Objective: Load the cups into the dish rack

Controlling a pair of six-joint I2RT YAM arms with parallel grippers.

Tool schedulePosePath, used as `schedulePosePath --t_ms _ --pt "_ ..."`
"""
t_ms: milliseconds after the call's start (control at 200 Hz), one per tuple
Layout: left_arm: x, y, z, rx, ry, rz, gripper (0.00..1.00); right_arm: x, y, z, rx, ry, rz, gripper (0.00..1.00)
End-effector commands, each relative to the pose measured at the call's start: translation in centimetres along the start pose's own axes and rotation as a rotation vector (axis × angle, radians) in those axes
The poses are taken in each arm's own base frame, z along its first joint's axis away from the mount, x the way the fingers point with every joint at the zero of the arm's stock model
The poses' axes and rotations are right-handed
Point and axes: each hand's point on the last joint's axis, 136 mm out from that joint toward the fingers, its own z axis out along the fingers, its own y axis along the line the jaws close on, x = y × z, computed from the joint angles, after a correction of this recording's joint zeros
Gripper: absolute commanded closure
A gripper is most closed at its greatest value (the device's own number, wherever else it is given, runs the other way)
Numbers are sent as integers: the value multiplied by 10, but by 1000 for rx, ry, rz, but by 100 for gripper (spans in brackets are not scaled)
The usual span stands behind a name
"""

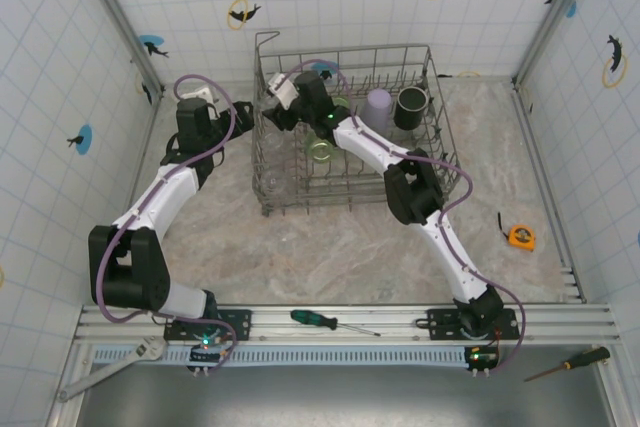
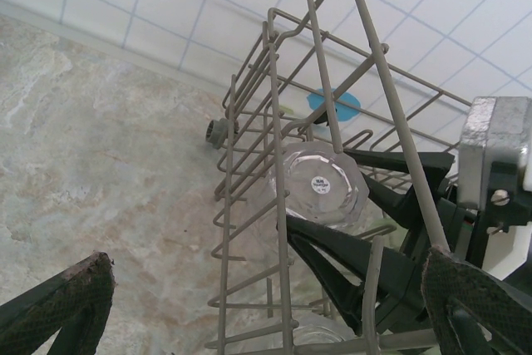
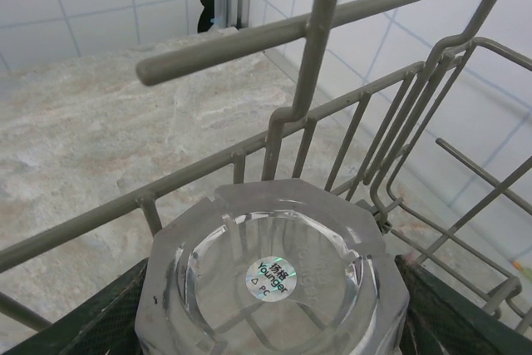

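The grey wire dish rack [image 1: 440, 137] stands at the back of the table. My right gripper [image 1: 283, 99] reaches into its back left corner, shut on a clear cup [image 3: 274, 280] held upside down, base sticker facing up, a finger [image 3: 465, 318] on each side. The left wrist view shows this cup [image 2: 320, 182] through the rack's wires [image 2: 278, 205]. My left gripper [image 2: 274, 305] is open just outside the rack's left wall [image 1: 258, 137], holding nothing. In the rack sit a lilac cup [image 1: 377, 107], a black mug [image 1: 411, 107] and a green cup [image 1: 320, 152].
An orange tape measure [image 1: 520, 237] lies on the table to the right. A green-handled screwdriver [image 1: 322, 320] rests on the front rail, a wrench [image 1: 110, 367] and a yellow-handled screwdriver [image 1: 570, 360] lower down. Tiled walls [image 1: 60, 67] close in the sides and back.
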Motion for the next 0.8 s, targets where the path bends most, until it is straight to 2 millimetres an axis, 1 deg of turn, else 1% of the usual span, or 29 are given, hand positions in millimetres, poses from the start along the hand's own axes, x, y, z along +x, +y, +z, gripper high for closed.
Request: schedulePosePath --t_ms 0,70,80,115,175,245,290,340,365,415,480,556,796 --pt "62 -43 2 174 217 59 2 -21 68 10 -196 -130 113 58" --pt "61 -43 1 172 215 60 2 -33 65 4 -191 -172 151 58" --pt "61 -43 1 173 214 62 2 -34 69 3 -218 -176 154 58" --pt "61 -43 1 174 212 63 2 -37 71 1 -233 -189 161 58" --pt "60 -43 0 173 210 65 2 -36 74 2 -237 -185 156 58" --pt "60 -43 0 172 209 65 2 -26 75 6 -222 -162 148 56" --pt "59 -44 -1 175 208 67 2 -21 77 8 -221 -147 148 52" --pt "58 -43 -1 169 204 67 2 -15 79 9 -224 -131 151 43" --pt "58 -43 -1 167 203 69 2 -13 75 10 -192 -124 153 39" --pt "57 -42 -1 162 200 71 2 -12 75 9 -179 -120 145 36" --pt "56 -41 -1 155 195 71 2 -22 72 5 -154 -134 132 30" --pt "54 -40 -2 145 188 74 2 -39 70 -2 -132 -163 119 21" --pt "41 -38 -5 107 143 87 2 -96 49 -32 -23 -256 84 4"
